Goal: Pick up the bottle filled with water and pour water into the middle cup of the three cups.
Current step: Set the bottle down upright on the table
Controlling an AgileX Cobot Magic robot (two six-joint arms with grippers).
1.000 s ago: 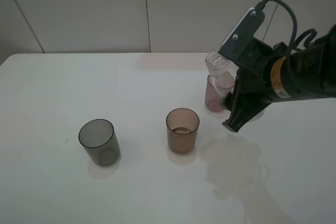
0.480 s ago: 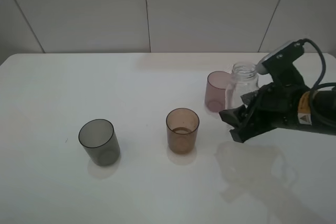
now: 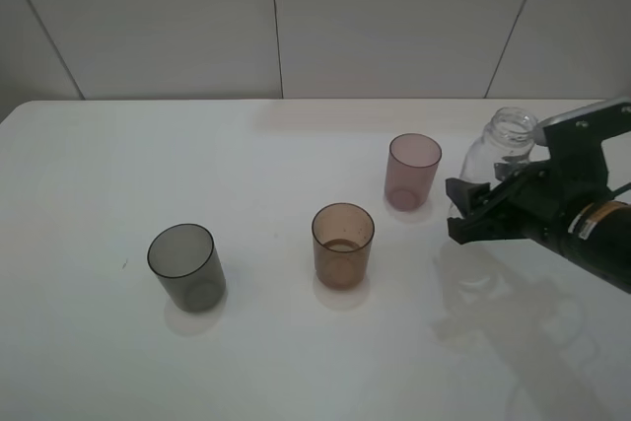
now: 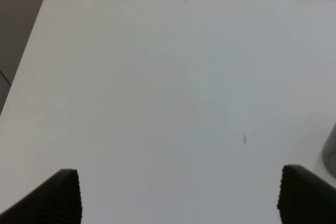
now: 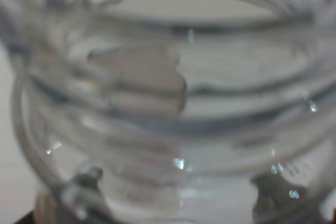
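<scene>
Three cups stand on the white table [image 3: 118, 362] that fills most of what we see from the high camera. Largest after the table is the right arm, coming in from the right edge; near its wrist we see a small yellow label, but its writing is too small for us to read. The right gripper [image 3: 468, 212] is clamped on the bottle [image 3: 498, 160], which stands upright with its open threaded neck on top, to the right of the pink cup [image 3: 411, 172] and apart from it. Whether the bottle's base touches the table we cannot tell, since the jaws hide it. In the right wrist view the clear ribbed neck of the bottle fills the whole picture, with droplets on its wall.

The middle cup [image 3: 342, 245], amber-brown, stands near the table's centre, forward and left of the pink one, with a thin layer of liquid at its bottom. The grey cup [image 3: 185, 266] stands well to the left.

The left gripper [image 4: 176, 195] hangs above bare table with its two dark fingertips [image 4: 62, 195] spread wide, nothing between them.

We find no readable brand or lettering on the bottle or cups.
</scene>
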